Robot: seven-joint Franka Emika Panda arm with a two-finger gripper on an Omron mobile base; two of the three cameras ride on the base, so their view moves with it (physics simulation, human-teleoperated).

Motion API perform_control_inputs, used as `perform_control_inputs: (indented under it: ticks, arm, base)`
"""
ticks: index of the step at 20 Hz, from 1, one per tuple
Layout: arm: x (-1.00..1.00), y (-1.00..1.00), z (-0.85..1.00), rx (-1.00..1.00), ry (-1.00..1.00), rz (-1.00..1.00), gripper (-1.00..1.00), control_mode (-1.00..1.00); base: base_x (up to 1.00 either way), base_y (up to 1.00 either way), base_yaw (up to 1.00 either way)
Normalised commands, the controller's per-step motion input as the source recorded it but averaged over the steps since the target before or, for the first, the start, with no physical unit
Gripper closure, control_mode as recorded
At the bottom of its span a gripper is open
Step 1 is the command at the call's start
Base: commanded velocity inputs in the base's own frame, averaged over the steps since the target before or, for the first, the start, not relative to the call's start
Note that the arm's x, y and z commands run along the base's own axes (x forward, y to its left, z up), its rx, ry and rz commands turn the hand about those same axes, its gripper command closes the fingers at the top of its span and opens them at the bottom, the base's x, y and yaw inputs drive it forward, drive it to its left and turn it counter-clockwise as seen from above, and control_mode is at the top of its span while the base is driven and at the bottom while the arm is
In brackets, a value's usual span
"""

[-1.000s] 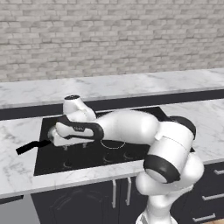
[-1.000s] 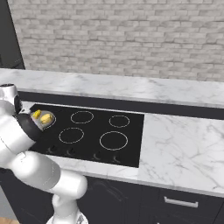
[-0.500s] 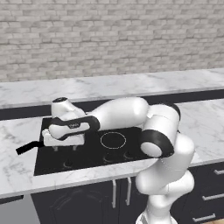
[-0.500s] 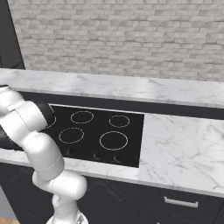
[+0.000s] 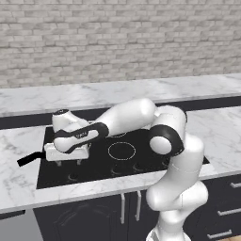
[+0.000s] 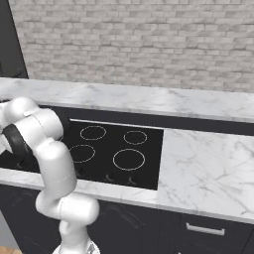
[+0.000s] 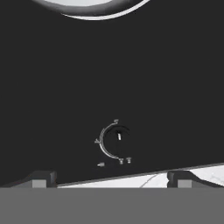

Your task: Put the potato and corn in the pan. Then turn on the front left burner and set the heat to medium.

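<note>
The gripper [image 7: 109, 177], jaws wide and empty, has swung down from the pan [image 7: 94, 8] to hover just above the burner knob [image 7: 117, 136]; loading seems finished.

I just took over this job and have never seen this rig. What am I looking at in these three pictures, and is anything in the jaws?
A white robot arm on a base stands at a black cooktop set in a marble counter. Two pictures come from cameras behind the arm, left and right. The third looks along the gripper: its jaws stand open and hold nothing, poised over a burner knob near the cooktop's front edge. The arm leans over the pan; its black handle sticks out at the left. The pan's contents are hidden.
</note>
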Motion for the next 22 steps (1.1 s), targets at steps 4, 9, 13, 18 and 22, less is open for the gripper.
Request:
perform_control_inputs:
  ticks: [4, 9, 13, 18, 22]
  arm:
    - [0.06, 0.00, -0.23, 0.00, 0.00, 0.00, -1.00, -1.00]
    - [0.13, 0.00, -0.02, 0.00, 0.00, 0.00, -1.00, -1.00]
    - [0.15, 0.00, -0.04, 0.00, 0.00, -0.01, -1.00, -1.00]
    - [0.14, 0.00, -0.08, 0.00, 0.00, 0.00, -1.00, -1.00]
    - [0.15, 0.00, -0.05, 0.00, 0.00, 0.00, -1.00, -1.00]
  base:
    - [0.00, 0.00, 0.00]
    - [0.00, 0.00, 0.00]
    - [0.00, 0.00, 0.00]
    - [0.00, 0.00, 0.00]
    - [0.00, 0.00, 0.00]
